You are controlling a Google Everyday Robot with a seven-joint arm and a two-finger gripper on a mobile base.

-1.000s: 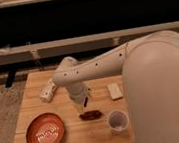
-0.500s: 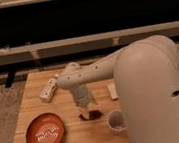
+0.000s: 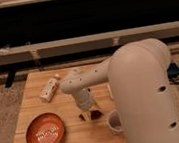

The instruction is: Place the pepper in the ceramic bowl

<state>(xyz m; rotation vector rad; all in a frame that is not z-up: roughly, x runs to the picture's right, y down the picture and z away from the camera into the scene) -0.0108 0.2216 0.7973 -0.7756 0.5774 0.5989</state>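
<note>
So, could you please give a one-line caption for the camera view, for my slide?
Gripper at the pepper on the table; the ceramic bowl stands beside.

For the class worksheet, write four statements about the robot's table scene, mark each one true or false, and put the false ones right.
1. The bowl sits on the table, toward the picture's left. True.
2. The pepper lies inside the bowl. False: it lies on the table, right by the gripper.
3. The gripper is down at the tabletop, between the bowl and the cup. True.
4. The white bottle stands upright. False: it lies on its side, farther back on the table than the bowl.
</note>
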